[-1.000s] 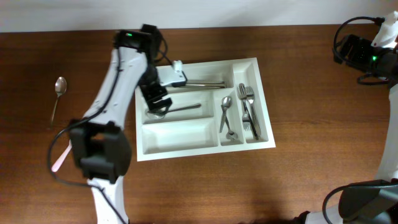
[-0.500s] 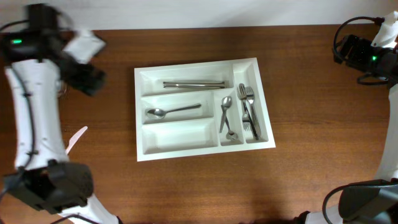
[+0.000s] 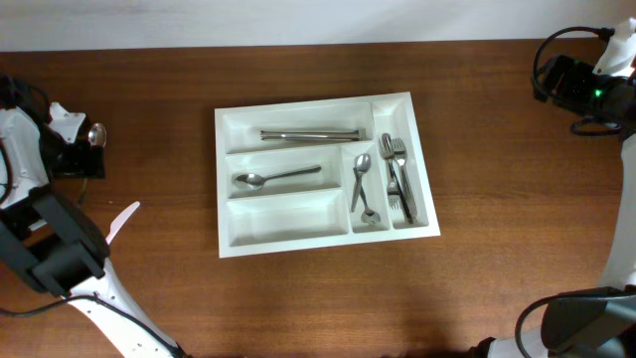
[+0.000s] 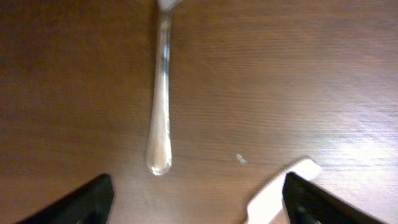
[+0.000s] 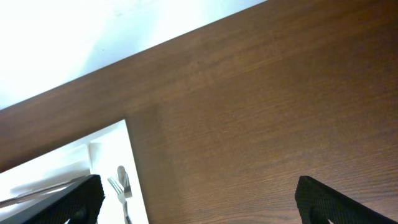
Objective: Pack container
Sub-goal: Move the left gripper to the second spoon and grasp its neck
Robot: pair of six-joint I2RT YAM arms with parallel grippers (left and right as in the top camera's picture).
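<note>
My left gripper [image 4: 200,202] has swung off the container [image 3: 283,217] at frame centre to the loose spoon [image 4: 161,93] far left, fingers spread, next pick; right gripper [image 5: 198,200] parked upper right, also spread

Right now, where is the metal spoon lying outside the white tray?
The metal spoon lies at the overhead view's far left, beneath the left gripper, with a white plastic utensil nearby.

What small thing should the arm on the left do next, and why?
Probably lower the open left gripper onto the spoon and close on its handle. The handle lies flat on the table, lined up between the open jaws and outside the container, which has one long compartment bare.
</note>
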